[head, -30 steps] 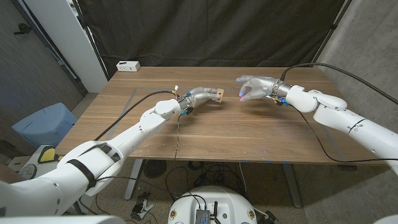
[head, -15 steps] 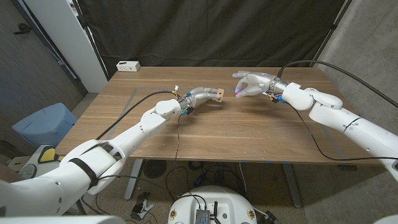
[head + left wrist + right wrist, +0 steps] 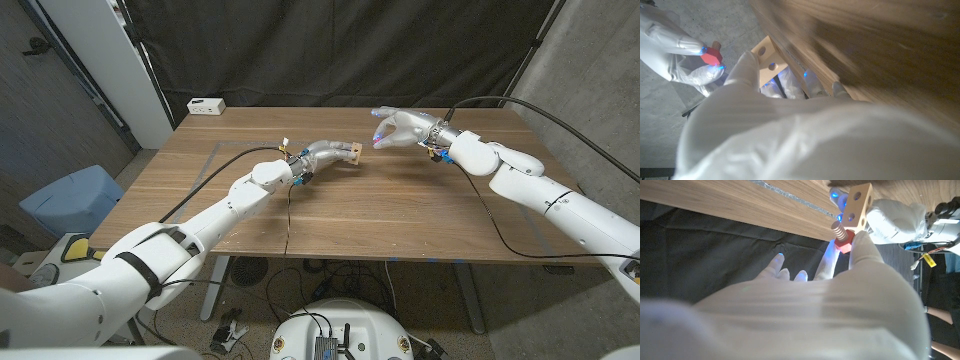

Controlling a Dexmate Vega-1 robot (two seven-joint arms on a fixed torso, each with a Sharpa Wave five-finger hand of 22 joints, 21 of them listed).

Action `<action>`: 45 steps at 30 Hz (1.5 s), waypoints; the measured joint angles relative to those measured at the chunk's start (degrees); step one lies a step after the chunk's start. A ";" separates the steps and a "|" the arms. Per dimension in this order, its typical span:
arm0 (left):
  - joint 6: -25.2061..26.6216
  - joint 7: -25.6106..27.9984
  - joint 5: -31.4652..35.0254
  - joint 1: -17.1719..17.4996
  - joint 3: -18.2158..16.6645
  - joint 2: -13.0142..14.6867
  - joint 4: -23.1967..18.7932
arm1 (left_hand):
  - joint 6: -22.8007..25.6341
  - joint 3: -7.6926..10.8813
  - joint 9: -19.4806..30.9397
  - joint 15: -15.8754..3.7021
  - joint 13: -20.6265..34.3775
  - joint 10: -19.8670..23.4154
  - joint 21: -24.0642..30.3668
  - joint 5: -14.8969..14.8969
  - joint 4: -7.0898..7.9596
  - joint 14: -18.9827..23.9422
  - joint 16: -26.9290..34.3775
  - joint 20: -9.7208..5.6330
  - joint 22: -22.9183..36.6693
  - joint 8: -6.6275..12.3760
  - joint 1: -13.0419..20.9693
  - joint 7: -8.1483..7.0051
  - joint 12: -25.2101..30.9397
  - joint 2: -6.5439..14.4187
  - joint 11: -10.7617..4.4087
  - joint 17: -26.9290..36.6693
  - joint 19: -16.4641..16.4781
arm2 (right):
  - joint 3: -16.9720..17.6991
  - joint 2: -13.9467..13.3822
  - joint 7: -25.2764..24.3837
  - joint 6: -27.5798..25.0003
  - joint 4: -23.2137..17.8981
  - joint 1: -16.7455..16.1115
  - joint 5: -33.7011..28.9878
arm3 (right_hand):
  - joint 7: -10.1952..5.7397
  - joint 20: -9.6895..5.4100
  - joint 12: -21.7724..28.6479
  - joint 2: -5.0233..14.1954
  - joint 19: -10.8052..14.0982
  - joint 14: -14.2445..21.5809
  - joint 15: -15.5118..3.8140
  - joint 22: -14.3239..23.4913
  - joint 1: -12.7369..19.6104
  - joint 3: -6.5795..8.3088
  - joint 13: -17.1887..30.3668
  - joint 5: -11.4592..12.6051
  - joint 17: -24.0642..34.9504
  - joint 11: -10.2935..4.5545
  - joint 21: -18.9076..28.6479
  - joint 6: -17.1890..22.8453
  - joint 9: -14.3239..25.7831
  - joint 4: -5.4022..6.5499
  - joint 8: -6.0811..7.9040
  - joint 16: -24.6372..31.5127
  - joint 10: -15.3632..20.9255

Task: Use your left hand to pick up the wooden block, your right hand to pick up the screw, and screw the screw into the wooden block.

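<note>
1. Right hand (image 3: pixel 402 131): raised above the far side of the table (image 3: pixel 400 215), pinching the screw (image 3: pixel 841 236) between thumb and fingertip, other fingers loosely spread. The left wrist view shows the red head nipped between two pads.
2. Screw: red faceted head, pale ribbed shank pointing toward the block. Judged light, rigid and small; the smooth plastic-looking head may slip or cock in a two-pad pinch. Best held by the head flats, leaving the shank bare.
3. Left hand (image 3: pixel 322 155): pinching the wooden block (image 3: pixel 350 152) between thumb and fingertips, holding it well above the table, the free end pointing toward the right hand.
4. Wooden block: pale, squared, with round holes in the exposed face (image 3: pixel 771 56). Judged light, stiff, with some grip to the bare wood; not fragile. Hold at the rear, as now, leaving the holes clear.
5. Relation: in the head view, screw and block are near but apart; the right wrist view puts the shank tip close by the holed face, contact uncertain.
</note>
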 measured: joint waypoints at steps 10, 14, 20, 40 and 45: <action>-0.62 -0.30 -0.02 -0.18 0.10 -0.42 0.66 | 0.00 -0.01 0.00 0.00 0.00 0.00 0.00 0.00 -0.01 0.00 0.00 0.00 0.00 0.00 -0.01 0.00 0.00 0.01 0.00 0.00 0.00 | 1.57 1.45 -1.08 -1.70 -0.72 -1.52 4.33 | 0.22 -0.01 0.00 0.00 0.42 0.53 0.14 0.00 0.00 -0.01 0.00 -0.01 0.01 0.00 0.00 0.20 -0.01 -0.01 0.38 0.00 0.00; -0.81 -0.40 -0.03 -0.22 0.14 -0.56 0.84 | 0.00 -0.06 0.00 0.00 0.00 0.00 0.00 0.00 -0.07 0.00 0.00 0.00 0.00 0.00 -0.01 0.00 0.00 0.01 0.00 0.00 0.00 | 2.13 1.98 -1.50 -2.64 -1.12 -2.09 6.14 | 0.23 -0.01 0.00 0.00 0.42 0.61 0.22 0.00 0.00 -0.01 0.00 -0.01 0.01 0.00 0.00 0.20 -0.03 -0.01 0.41 0.00 0.00; -0.96 -0.50 -0.03 -0.25 0.16 -0.71 0.97 | 0.00 -0.08 0.00 0.00 -0.12 0.00 0.00 0.00 -0.09 0.00 0.00 0.00 0.00 0.00 -0.03 0.00 0.00 0.03 0.00 0.00 0.00 | 2.88 2.78 -2.17 -3.72 -1.37 -2.75 9.47 | 0.42 0.20 0.01 0.00 0.63 0.61 0.22 0.00 0.00 -0.01 0.00 -0.40 0.01 0.21 0.00 0.39 -0.21 -0.01 0.43 0.00 0.21; -2.78 -0.63 -0.44 -0.55 -0.06 -2.15 3.35 | 0.00 -0.07 0.00 0.00 0.00 0.00 0.00 0.00 -0.08 0.00 0.00 0.00 0.00 0.00 -0.11 0.00 0.00 0.10 0.00 0.00 0.00 | 4.41 6.64 -5.79 -6.74 -1.38 -4.50 18.65 | 0.86 0.31 -0.22 0.23 1.14 1.53 0.53 0.00 0.23 -0.19 0.30 -0.88 0.02 0.74 0.00 0.58 -1.12 0.29 0.40 0.00 0.08; -4.78 -0.58 -0.67 -0.98 -0.20 -3.21 5.11 | 0.00 -0.07 0.00 0.00 0.00 0.00 0.00 0.00 -0.08 0.00 0.00 0.00 0.00 0.00 -0.11 0.00 0.00 0.10 0.00 0.00 0.00 | 4.83 8.21 -7.21 -7.30 -1.15 -5.26 20.64 | 1.24 0.30 -0.22 0.39 1.75 1.52 0.53 0.00 0.39 -0.19 0.30 -0.89 0.02 0.74 0.00 0.80 -1.24 0.30 0.36 0.00 0.08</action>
